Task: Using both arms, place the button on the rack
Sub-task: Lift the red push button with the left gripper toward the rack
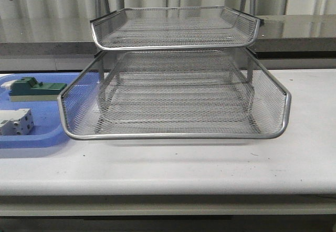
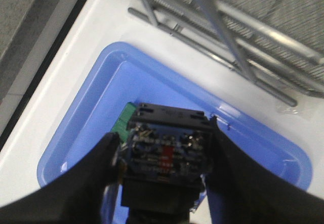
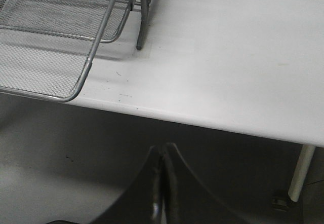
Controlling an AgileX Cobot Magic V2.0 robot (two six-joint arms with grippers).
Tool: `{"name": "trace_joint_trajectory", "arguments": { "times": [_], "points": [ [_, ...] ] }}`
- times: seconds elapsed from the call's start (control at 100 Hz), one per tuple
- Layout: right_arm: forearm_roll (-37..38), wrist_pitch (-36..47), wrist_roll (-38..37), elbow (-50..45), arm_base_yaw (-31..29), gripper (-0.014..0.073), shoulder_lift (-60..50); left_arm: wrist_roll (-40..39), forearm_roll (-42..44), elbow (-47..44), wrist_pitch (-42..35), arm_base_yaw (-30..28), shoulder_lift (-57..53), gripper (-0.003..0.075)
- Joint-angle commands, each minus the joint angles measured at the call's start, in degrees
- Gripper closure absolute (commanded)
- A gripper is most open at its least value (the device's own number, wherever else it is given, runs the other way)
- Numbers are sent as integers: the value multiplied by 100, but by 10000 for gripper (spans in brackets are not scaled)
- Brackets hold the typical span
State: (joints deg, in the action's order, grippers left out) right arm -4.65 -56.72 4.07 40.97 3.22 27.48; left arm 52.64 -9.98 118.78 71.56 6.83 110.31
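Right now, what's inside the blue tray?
In the blue tray: a green block and a white-grey block. In the left wrist view, the left hand, shut on the button above the tray, covers part of its floor.

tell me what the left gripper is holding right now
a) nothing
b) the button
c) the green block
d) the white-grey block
b: in the left wrist view the left gripper is clamped on the black-and-red body of the button, above the blue tray, while the green block and white-grey block lie in that tray.
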Motion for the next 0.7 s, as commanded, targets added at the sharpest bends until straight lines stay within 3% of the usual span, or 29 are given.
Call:
{"name": "trace_joint_trajectory", "arguments": {
  "times": [0.0, 0.34, 0.69],
  "points": [
    [11, 347, 18, 196, -6, 664, 32, -99, -150, -170, 185, 268, -682, 625],
    [11, 347, 18, 196, -6, 664, 32, -99, -201, -1695, 185, 1410, -1707, 625],
    [11, 347, 18, 196, -6, 664, 32, -302, -543, -1872, 40, 2669, -1482, 625]
  ]
}}
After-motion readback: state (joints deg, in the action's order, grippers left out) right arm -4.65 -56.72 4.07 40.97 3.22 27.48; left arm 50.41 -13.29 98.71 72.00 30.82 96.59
